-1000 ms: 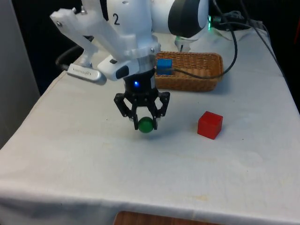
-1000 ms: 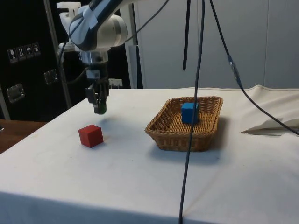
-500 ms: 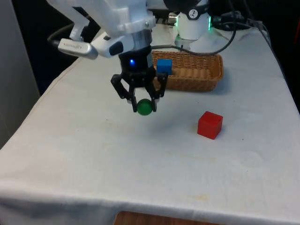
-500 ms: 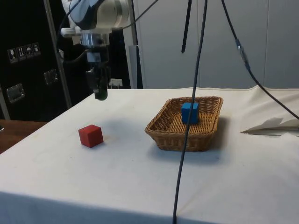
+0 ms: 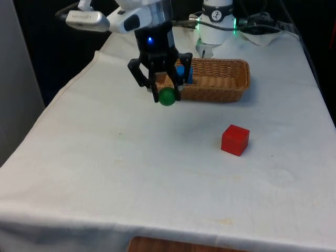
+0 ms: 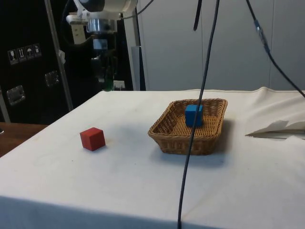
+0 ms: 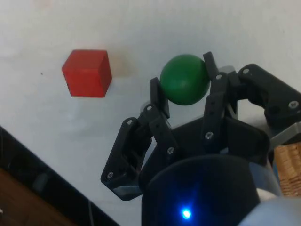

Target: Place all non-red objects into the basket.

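A green ball hangs well above the cloth with my gripper shut on it. In the front view the ball sits just in front of the near left corner of the wicker basket. A blue cube lies inside the basket, partly hidden by my fingers in the front view. The red cube rests on the cloth, at the front view's right of the gripper and nearer the camera.
Black cables hang in front of the side view and one passes in front of the basket. The table's edge falls away at the front view's left. Dark cabinets stand behind the table in the side view.
The gripper has risen with the green ball and moved away from the front camera toward the basket. The red cube and blue cube have stayed put.
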### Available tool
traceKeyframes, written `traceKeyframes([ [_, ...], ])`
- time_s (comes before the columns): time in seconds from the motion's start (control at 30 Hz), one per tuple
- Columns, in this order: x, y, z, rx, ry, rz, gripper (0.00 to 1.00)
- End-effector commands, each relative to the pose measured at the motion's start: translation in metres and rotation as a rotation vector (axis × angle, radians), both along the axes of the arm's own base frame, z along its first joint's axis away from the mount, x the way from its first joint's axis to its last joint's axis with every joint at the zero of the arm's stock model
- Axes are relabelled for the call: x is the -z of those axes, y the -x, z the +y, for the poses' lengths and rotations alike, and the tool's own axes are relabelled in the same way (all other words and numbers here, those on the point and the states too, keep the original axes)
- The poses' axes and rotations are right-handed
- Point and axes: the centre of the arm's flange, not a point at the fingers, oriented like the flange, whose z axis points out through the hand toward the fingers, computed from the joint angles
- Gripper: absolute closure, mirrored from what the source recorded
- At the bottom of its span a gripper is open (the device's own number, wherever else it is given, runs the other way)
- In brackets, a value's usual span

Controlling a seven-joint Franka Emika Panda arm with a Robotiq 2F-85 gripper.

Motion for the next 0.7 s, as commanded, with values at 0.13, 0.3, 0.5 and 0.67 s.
traceKeyframes([
  [0.13,-0.017,0.016,0.002,-0.001,-0.006,-0.008,1.0],
  [0.3,-0.029,0.03,0.003,-0.002,-0.019,-0.012,1.0],
  [0.5,-0.038,0.04,0.006,-0.003,-0.029,-0.017,1.0],
  [0.67,-0.045,0.05,0.008,-0.005,-0.039,-0.02,1.0],
])
